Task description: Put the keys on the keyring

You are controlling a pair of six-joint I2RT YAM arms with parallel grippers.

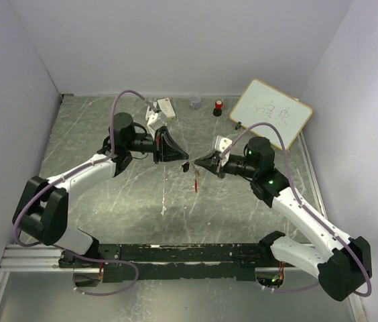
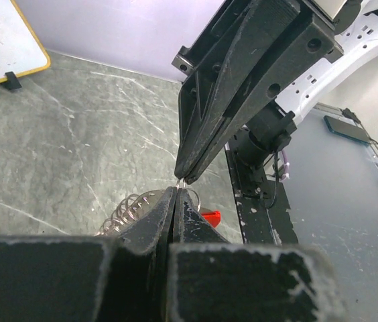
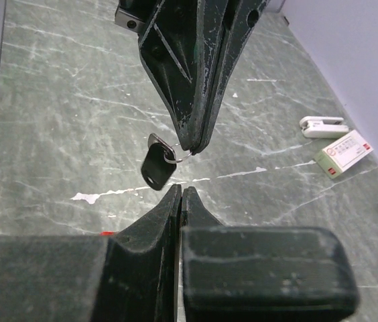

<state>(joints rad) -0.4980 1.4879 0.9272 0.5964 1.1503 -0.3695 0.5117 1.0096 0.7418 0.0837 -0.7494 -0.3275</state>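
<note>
- Grey-green marbled tabletop, boxed in by pale walls on the left, far and right sides.
- Mid-table and raised off the surface: left gripper pressed together on a thin silver wire loop, with a small black-headed key dangling from that loop.
- Right gripper likewise pressed together, tips just beside the left's and nearly touching. A glint of silver at them in the left wrist view, but cannot tell what is pinched.
- Keyring's curved red plastic piece hanging just below the meeting point, silver coiled chain close by. Red-headed key not made out.
- Likely trouble: loop slipping out of so fine a pinch if either arm tugs sideways — key and chain dropping to the table. Tips knocking together, being this close. Dangling red piece swinging and twisting the loop.
- Room to move: wide bare surface on the near and left sides. Far edge busier — white framed board far right, red-topped black cylinder, small white boxes — all well apart from the work.
</note>
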